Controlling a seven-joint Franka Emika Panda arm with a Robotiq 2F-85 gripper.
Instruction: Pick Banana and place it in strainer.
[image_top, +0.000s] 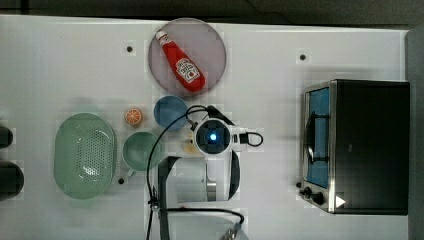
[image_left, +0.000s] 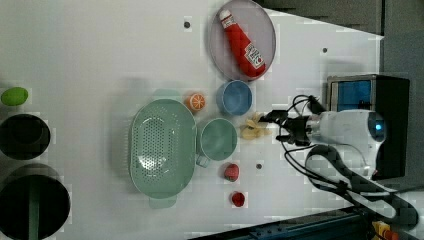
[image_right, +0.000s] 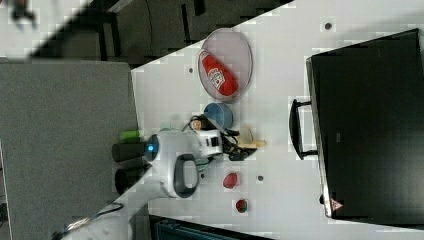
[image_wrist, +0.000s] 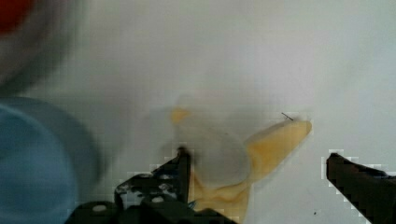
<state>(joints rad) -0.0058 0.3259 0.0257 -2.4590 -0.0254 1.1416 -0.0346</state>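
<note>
The pale yellow banana (image_wrist: 233, 158) lies on the white table beside the blue bowl (image_left: 236, 97) and the green cup (image_left: 218, 140). In the left view the banana (image_left: 253, 127) sits just off the open tips of my gripper (image_left: 274, 124). In the wrist view my gripper (image_wrist: 261, 172) is open, one black finger (image_wrist: 180, 168) against the banana's side and the other standing apart from it. The mint-green strainer (image_top: 85, 155) lies at the top view's left, beyond the green cup (image_top: 141, 150). My wrist (image_top: 213, 136) covers most of the banana (image_top: 190, 147) in the top view.
A plate (image_top: 210, 37) with a ketchup bottle (image_top: 182, 62) stands behind the blue bowl (image_top: 170, 112). An orange slice (image_top: 133, 116) lies near the strainer. A toaster oven (image_top: 357, 145) fills the top view's right. Two small red items (image_left: 231, 172) (image_left: 238, 198) lie nearby, and dark pots (image_left: 22, 136) stand at the left view's left.
</note>
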